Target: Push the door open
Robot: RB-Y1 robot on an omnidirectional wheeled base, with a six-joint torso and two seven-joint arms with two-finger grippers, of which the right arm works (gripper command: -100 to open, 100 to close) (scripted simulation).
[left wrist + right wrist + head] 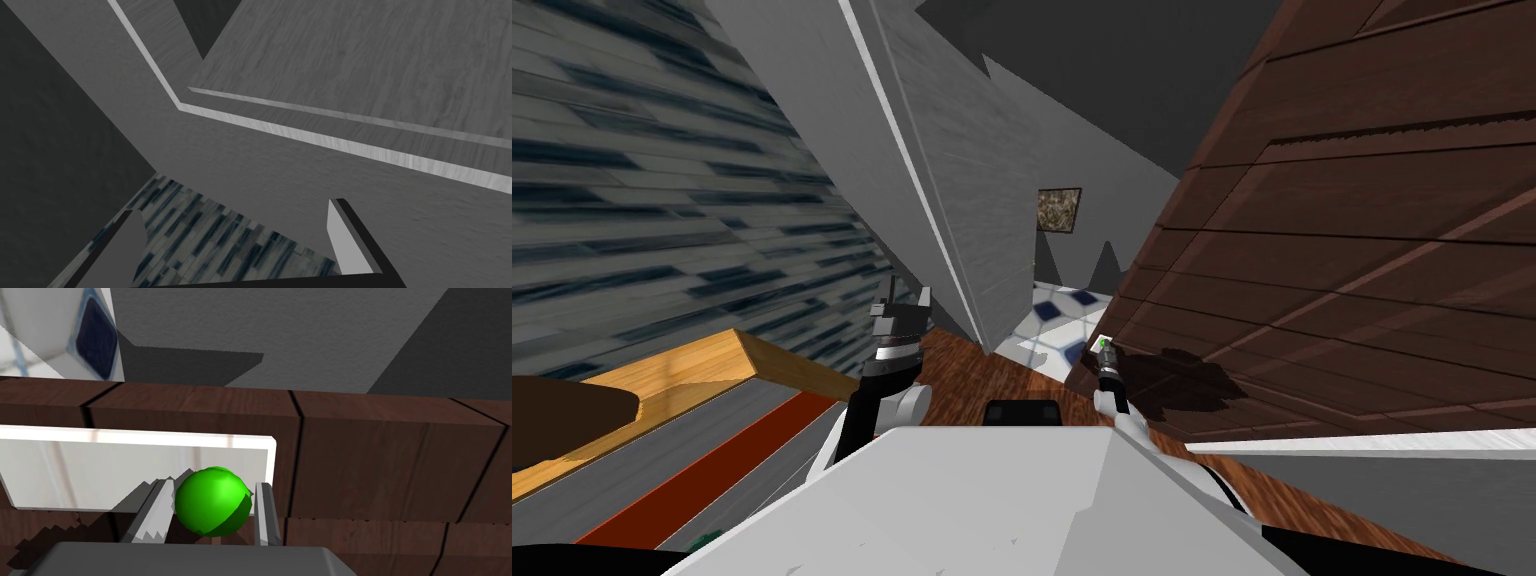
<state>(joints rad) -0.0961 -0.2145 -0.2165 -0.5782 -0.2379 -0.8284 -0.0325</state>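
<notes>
Right tool point(214, 483) clamps glossy green ball point(212, 503), close to white rectangular plate point(100, 473) on dark brown panelled wooden door point(380, 453) at my right; left tool point(232, 207) spread, raised idle. Risk: oblique push, thin fingers point(262, 513) skid off plate.

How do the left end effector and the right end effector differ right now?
The left end effector stands open with nothing between its fingers; the right end effector has its fingers against the sides of a green ball. The left is raised toward a grey wall; the right is at the brown door, by its white plate. Both have two thin grey fingers.
</notes>
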